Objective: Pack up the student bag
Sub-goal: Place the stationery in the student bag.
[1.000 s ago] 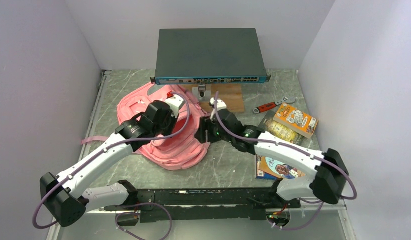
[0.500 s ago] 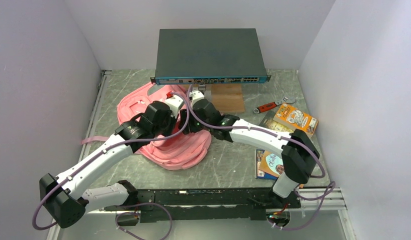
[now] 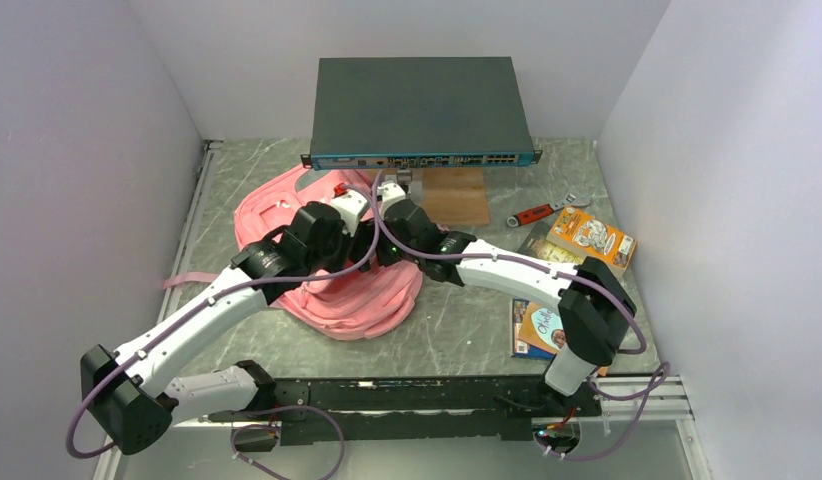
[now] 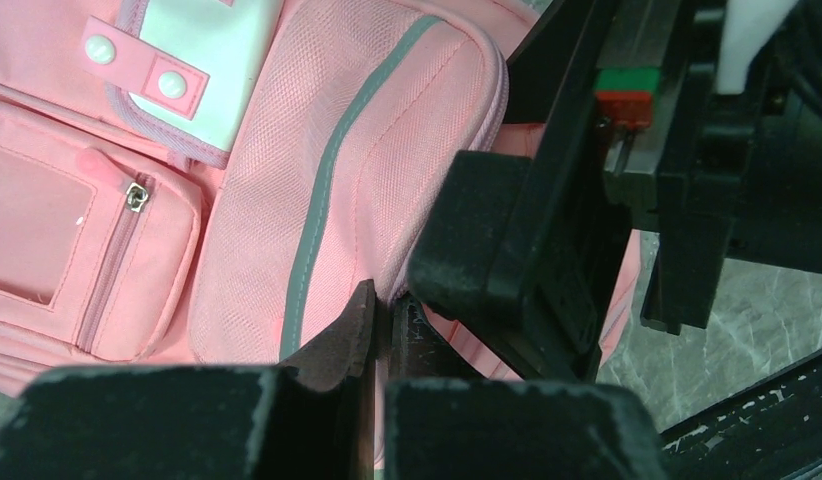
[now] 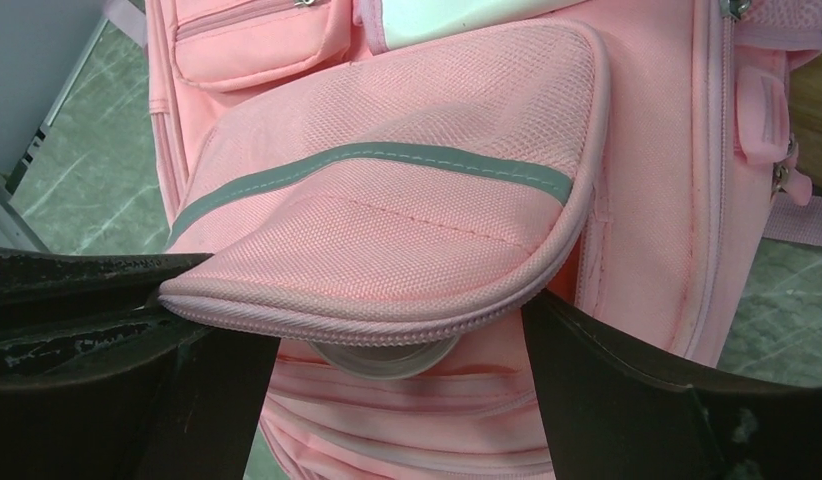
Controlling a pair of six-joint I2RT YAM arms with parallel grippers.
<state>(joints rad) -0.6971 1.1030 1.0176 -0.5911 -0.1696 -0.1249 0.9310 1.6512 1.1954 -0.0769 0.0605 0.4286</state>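
**Desk:** Swung in from the right within the last second, the right arm now reaches across the student bag [image 3: 347,295]. What is it there for?

**Photographer:** It meets the left arm over the front pocket. The student bag lies front up on the left-centre of the tabletop [image 3: 457,335], just ahead of the dark network switch [image 3: 419,110]. The left tool [image 4: 379,312] is pinched tight on the pocket's zip edge, apparently lifting it so the mouth gapes.

**Desk:** And the right tool [image 5: 382,325]?

**Photographer:** It is spread wide, with its fingers [image 5: 97,330] straddling the raised pocket flap [image 5: 387,190] from either end and nothing clamped. Something round and clear [image 5: 387,358] shows under the flap's lip, though I cannot tell what it is.

**Desk:** Why two arms on one pocket?

**Photographer:** Soft fabric sags shut. My reading is that one arm holds it open while the other widens the gap or reaches in.

**Desk:** What is waiting to go in?

**Photographer:** Well apart on the right are an orange box [image 3: 590,240], a clear packet [image 3: 562,262] just beside it, and a picture book [image 3: 544,332] partly under the right arm. A red-handled wrench [image 3: 535,212] lies nearer the back, near a wooden board [image 3: 457,196]. None of these is at the bag, so packing looks far from finished.
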